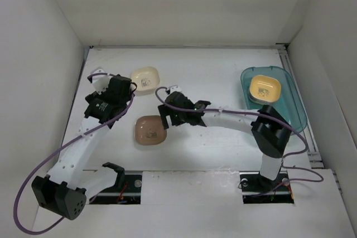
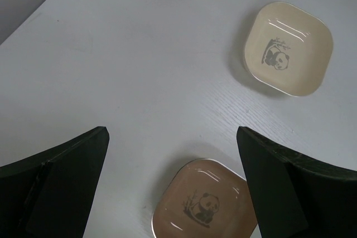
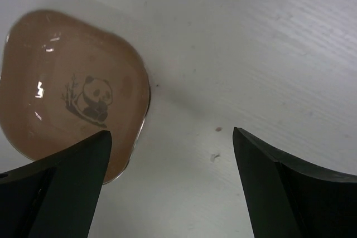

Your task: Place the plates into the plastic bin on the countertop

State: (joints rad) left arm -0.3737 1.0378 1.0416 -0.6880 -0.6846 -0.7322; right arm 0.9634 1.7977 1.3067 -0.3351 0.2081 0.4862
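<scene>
White walls (image 1: 44, 54) box in a matte white surface (image 1: 223, 71). At its right edge sits the translucent teal plastic bin (image 1: 295, 112), with a yellow-orange plate (image 1: 265, 88) lying inside. A cream plate (image 1: 145, 79) rests at the left rear and a brown plate (image 1: 150, 130) lies nearer the middle. The left pincer (image 2: 172, 137) hangs open near the cream plate. The right pincer (image 3: 172, 135), fingers spread and empty, hovers just beside the brown plate.
</scene>
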